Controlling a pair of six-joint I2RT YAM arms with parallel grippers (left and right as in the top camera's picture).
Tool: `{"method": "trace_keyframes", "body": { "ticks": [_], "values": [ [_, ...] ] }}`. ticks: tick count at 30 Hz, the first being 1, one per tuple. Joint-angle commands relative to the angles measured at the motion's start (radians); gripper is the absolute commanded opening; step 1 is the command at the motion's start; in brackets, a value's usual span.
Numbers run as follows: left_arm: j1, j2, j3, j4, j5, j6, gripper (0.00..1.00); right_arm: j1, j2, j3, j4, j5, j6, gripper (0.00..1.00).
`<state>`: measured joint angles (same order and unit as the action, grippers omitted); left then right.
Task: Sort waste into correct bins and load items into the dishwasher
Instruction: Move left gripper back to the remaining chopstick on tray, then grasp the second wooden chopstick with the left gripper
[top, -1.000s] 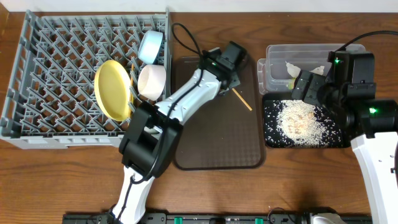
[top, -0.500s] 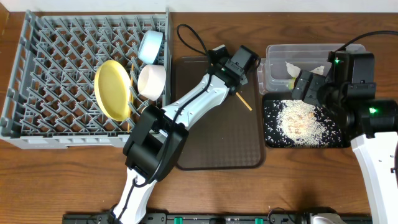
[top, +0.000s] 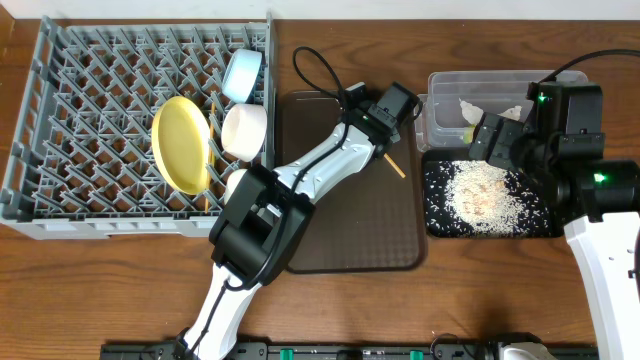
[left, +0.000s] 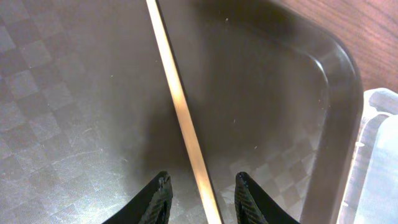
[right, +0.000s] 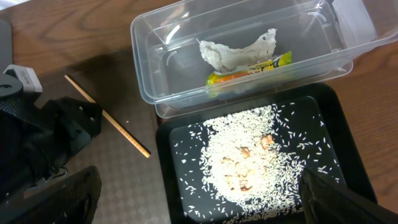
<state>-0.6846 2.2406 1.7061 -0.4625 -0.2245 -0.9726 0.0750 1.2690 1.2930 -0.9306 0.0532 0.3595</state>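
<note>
The left gripper (left: 202, 199) hangs low over the brown serving tray (left: 74, 112), its jaws partly apart and straddling a wooden chopstick (left: 180, 106) that lies flat there, gripping nothing. The right gripper (right: 205, 199) is spread wide above the black tray (right: 348, 155) of rice (right: 242, 162). Just behind it, the clear tub (right: 180, 68) holds the tissue (right: 233, 53) and wrapper (right: 249, 70). The plate (top: 180, 145), blue bowl (top: 242, 72) and white bowl (top: 243, 128) stand in the dish rack (top: 90, 80).
</note>
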Motion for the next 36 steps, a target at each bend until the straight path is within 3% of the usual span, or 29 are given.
{"method": "trace_keyframes", "body": {
  "ticks": [1,17,23,26,32,36],
  "values": [
    [-0.002,0.024,0.005,0.001,-0.024,-0.013,0.35,-0.010,0.001,0.004,-0.002,0.010,0.010,0.99],
    [-0.008,0.100,0.005,0.004,-0.023,0.023,0.35,-0.010,0.001,0.004,-0.002,0.010,0.010,0.99],
    [-0.006,0.100,0.005,-0.135,-0.011,0.061,0.35,-0.010,0.001,0.004,-0.002,0.010,0.010,0.99],
    [0.002,0.100,0.006,-0.154,0.060,0.127,0.35,-0.010,0.001,0.004,-0.002,0.010,0.010,0.99],
    [0.037,0.099,0.011,-0.204,0.220,0.146,0.34,-0.010,0.001,0.004,-0.002,0.010,0.010,0.99],
    [0.059,0.099,0.019,-0.290,0.267,0.161,0.26,-0.010,0.001,0.004,-0.002,0.010,0.010,0.99]
  ]
}}
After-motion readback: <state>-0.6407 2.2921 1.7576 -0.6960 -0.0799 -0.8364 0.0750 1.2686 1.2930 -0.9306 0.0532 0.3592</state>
